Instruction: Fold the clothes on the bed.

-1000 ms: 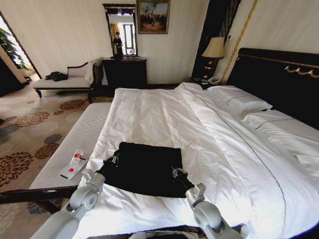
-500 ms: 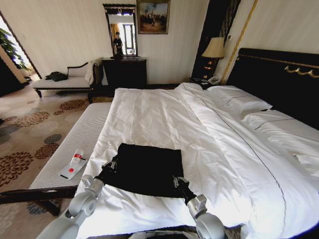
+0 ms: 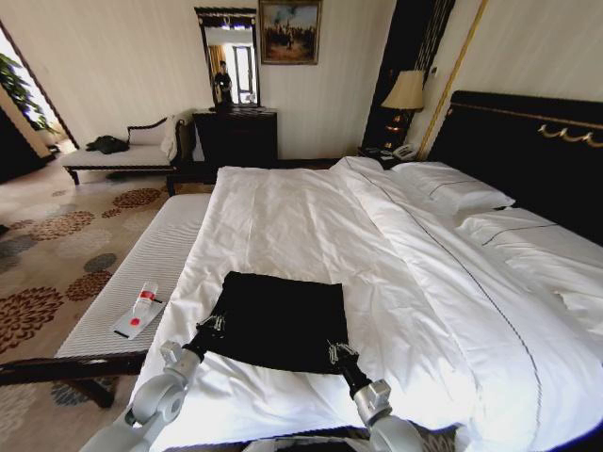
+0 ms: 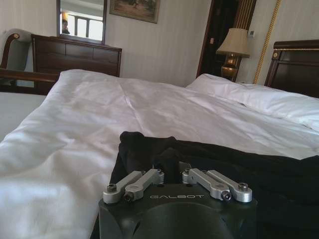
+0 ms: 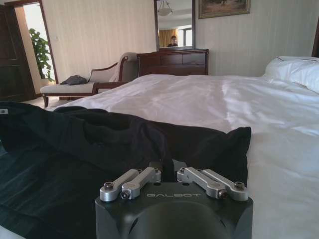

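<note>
Black cloth is what you are releasing from both grippers: the T-shirt (image 3: 278, 320) lies as a folded rectangle on the white duvet (image 3: 311, 226), near the foot of the bed (image 3: 528, 141) on its left half, with its far edge straight and flat. Your left gripper (image 3: 213, 326) sits at the near left corner of the T-shirt and your right gripper (image 3: 338, 353) at the near right corner, both low over the duvet and pointing toward the far wall. In your left wrist view the left gripper (image 4: 170, 167) has its jaws just opening on a bunched ridge of the fabric (image 4: 209, 164), which rises between them and hides the tips; the rest of the cloth spreads away toward the other arm. In your right wrist view the right gripper (image 5: 168, 168) is likewise opening on the hem, the T-shirt (image 5: 99, 144) heaped up just ahead of the jaws and running off across the duvet (image 5: 224, 99) toward the left arm. So you are letting go of the near edge at both corners, slightly lifted into folds there, while the far part rests on the bed. Left of the bed, a striped padded bench carries a small bottle (image 3: 144, 299) lying on a card.
</note>
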### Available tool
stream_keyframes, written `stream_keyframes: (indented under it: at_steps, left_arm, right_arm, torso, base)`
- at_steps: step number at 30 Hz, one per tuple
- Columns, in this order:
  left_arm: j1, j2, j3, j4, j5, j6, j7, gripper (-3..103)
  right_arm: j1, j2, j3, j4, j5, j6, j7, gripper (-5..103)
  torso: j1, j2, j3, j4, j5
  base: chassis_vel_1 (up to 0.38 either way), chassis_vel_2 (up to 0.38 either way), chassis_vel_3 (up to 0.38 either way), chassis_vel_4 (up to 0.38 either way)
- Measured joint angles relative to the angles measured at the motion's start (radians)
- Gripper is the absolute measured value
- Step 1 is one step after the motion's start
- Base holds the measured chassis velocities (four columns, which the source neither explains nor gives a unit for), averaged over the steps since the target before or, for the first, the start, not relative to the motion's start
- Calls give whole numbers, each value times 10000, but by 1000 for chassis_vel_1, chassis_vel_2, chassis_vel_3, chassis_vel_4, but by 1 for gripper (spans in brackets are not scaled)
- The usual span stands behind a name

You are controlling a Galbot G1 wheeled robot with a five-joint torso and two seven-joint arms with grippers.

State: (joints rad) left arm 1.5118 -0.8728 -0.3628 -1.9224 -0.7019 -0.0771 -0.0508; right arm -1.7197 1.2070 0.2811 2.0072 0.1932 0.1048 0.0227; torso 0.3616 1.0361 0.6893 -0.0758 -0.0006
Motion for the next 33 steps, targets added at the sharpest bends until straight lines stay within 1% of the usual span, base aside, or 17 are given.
stream_keyframes:
  at_steps: [2,4,5,8,10,12,13,14,15,17,19,21,22,24,28,30,33]
  left_arm:
    - [144,143,-175,-196,55,6,-9,26]
    - [277,225,-316,-354,91,7,6,26]
    - [364,261,-406,-443,98,7,31,32]
    - [1132,433,-1158,-998,105,2,338,47]
    - [1249,452,-1260,-1063,104,-1,385,47]
    - [1872,532,-1938,-1465,-106,4,613,58]
    - [1987,546,-2155,-1567,-279,39,639,64]
    - [1987,546,-2155,-1567,-279,39,639,64]
    - [1973,564,-2351,-1627,-576,170,633,70]
    - [1499,618,-2350,-1504,-1073,519,385,81]
    - [418,757,-1861,-1023,-1496,1067,-76,85]
    - [74,811,-1680,-870,-1628,1205,-197,90]
    - [-896,946,-1201,-411,-2086,1608,-533,96]
    - [-2214,1139,-611,235,-2694,2115,-726,98]
    - [-3241,1297,-267,1024,-3029,2436,-608,100]
    - [-3679,1291,-179,1611,-3217,2533,-406,101]
    - [-4395,1220,260,2343,-3438,2607,-295,98]
  right_arm:
    - [-235,-71,94,238,29,121,-17,19]
    - [-381,-114,154,385,58,215,-21,25]
    - [-470,-135,190,467,76,263,-23,25]
    - [-829,-259,375,871,225,455,-11,41]
    - [-856,-278,402,923,267,462,4,47]
    - [-891,-494,612,1308,971,309,207,57]
    - [-844,-592,691,1436,1372,116,302,57]
    - [-844,-592,691,1436,1372,116,302,57]
    - [-682,-795,812,1596,2107,-289,516,63]
    - [-144,-1199,1046,1728,3334,-1121,1000,74]
    - [588,-1615,1312,1690,4608,-1789,1487,84]
    - [803,-1724,1394,1652,5007,-1956,1621,84]
    - [1314,-1985,1575,1501,5964,-2318,1950,90]
    - [1840,-2234,1725,1245,6665,-2548,2233,98]
    - [2425,-2461,1630,952,7185,-2720,2413,100]
    - [2931,-2598,1354,641,7464,-2836,2485,100]
    - [3104,-2625,1249,468,7571,-2898,2539,100]
  torso:
    - [0,0,0,1,-1]
    - [0,0,0,2,1]
    - [0,0,0,1,0]
    - [0,0,0,2,0]
    - [-1,0,0,1,-1]
    - [-1,1,0,5,1]
    - [-2,1,0,6,3]
    - [-2,1,0,6,3]
    - [-2,1,0,5,3]
    - [-3,2,0,5,2]
    - [-1,1,1,6,-1]
    - [-1,0,1,4,-3]
    - [1,-1,4,1,-2]
    - [3,-1,4,-2,-1]
    - [3,-1,4,-10,3]
    - [3,-1,4,11,1]
    - [2,-1,3,15,3]
  base:
    - [0,0,0,0]
    - [0,0,0,0]
    - [0,0,0,0]
    - [0,0,0,0]
    - [0,0,0,0]
    - [0,0,0,0]
    - [0,0,0,0]
    - [0,0,0,0]
    - [0,0,0,0]
    - [0,0,0,0]
    - [0,0,0,0]
    - [0,0,0,0]
    - [0,0,0,0]
    - [0,0,0,0]
    - [0,0,0,0]
    - [0,0,0,0]
    - [0,0,0,0]
